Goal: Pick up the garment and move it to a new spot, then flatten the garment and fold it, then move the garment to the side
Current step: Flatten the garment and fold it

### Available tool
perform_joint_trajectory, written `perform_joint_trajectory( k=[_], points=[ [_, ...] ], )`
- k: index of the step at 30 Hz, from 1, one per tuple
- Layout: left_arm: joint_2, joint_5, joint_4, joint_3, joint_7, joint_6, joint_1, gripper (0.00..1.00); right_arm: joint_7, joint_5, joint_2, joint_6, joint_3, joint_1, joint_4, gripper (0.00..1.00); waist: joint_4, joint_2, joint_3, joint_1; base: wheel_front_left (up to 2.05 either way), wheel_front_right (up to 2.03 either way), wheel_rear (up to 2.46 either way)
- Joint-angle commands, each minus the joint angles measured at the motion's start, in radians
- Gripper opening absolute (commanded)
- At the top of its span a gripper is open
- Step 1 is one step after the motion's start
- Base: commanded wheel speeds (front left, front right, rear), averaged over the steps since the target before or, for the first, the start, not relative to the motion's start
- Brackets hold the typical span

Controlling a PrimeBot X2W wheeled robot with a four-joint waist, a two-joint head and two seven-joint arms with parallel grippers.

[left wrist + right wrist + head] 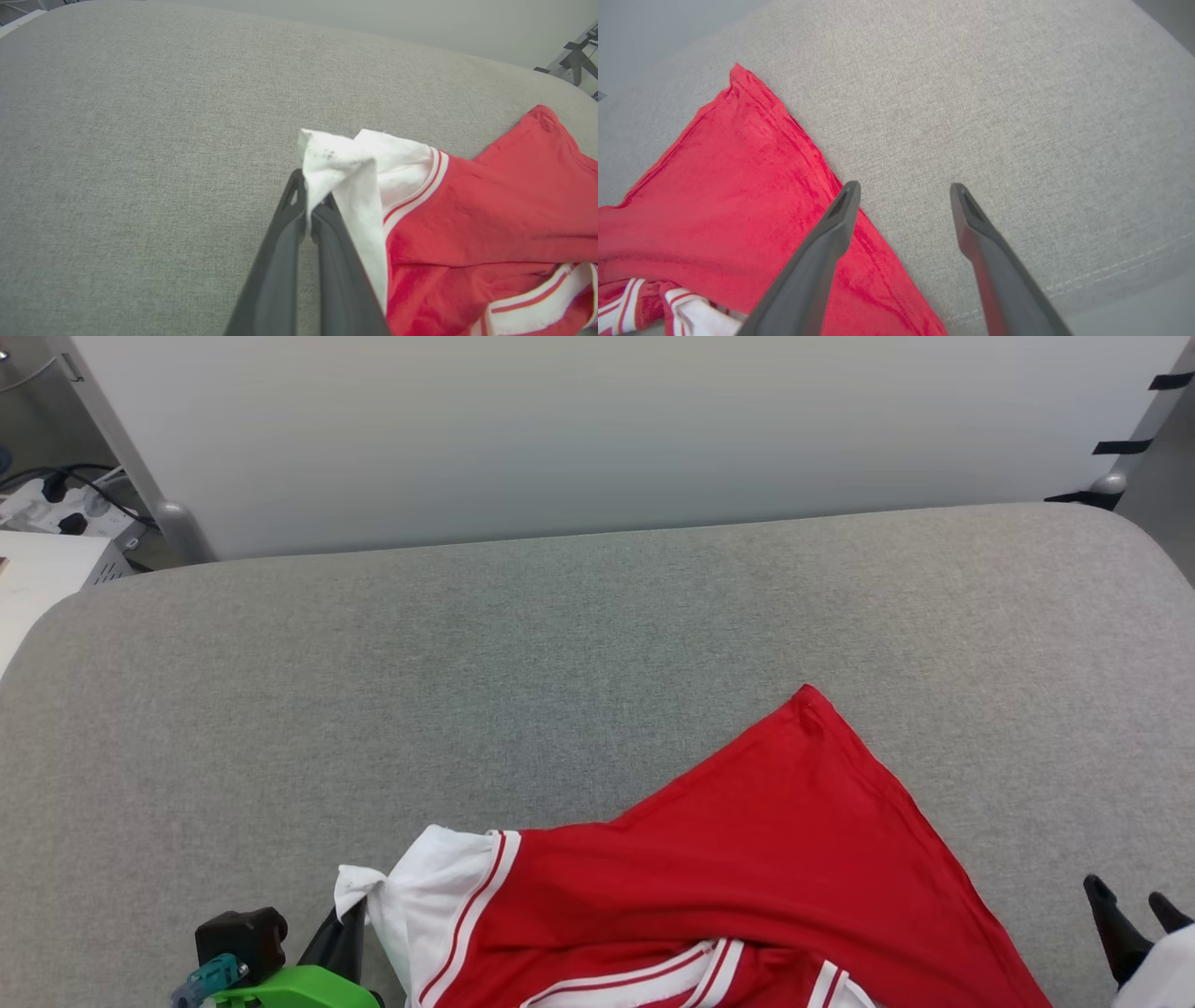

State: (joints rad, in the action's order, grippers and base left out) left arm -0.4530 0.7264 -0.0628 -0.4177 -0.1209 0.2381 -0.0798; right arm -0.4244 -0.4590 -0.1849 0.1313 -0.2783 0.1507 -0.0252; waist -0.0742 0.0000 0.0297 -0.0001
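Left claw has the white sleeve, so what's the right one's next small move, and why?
Probably shift the right claw onto the red edge of the garment and close. The left claw is shut on the white sleeve, while the right is open over the grey cushion beside that edge, holding nothing; two grips would help spread it.

Cut off at picture edges, partly hidden in the grip.
Lower part of red jersey garment (747, 859) with stripe-trimmed sleeves lost under bottom edge of head view; end of white sleeve (341, 158) hidden between pressed-together fingers of left gripper (312, 205); right gripper (1125, 891) cropped at corner.
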Motion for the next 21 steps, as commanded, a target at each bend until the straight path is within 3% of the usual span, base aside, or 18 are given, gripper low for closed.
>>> perform_joint_trajectory(
  k=[1,11,14,21],
  points=[
    [-0.005,-0.003,0.001,-0.001,0.002,0.005,-0.001,0.00,0.037,0.012,-0.008,-0.001,0.017,-0.035,0.025,1.00,0.017,0.0000,-0.006,0.0001,0.00,0.00,0.00],
    [0.013,-0.032,0.017,-0.040,0.007,-0.006,0.055,0.00,0.127,-0.035,-0.093,-0.001,0.182,-0.295,0.237,1.00,0.094,0.0000,0.038,0.0001,0.00,0.00,0.00],
    [0.028,-0.047,0.019,-0.061,0.006,-0.018,0.092,0.00,0.073,-0.075,-0.138,-0.001,0.246,-0.388,0.309,1.00,0.126,0.0000,0.070,0.0001,0.00,0.00,0.00],
    [0.064,-0.073,0.016,-0.096,-0.004,-0.043,0.176,0.00,-0.181,-0.159,-0.229,-0.001,0.391,-0.575,0.438,1.00,0.186,0.0000,0.137,0.0001,0.00,0.00,0.00]
  ],
)
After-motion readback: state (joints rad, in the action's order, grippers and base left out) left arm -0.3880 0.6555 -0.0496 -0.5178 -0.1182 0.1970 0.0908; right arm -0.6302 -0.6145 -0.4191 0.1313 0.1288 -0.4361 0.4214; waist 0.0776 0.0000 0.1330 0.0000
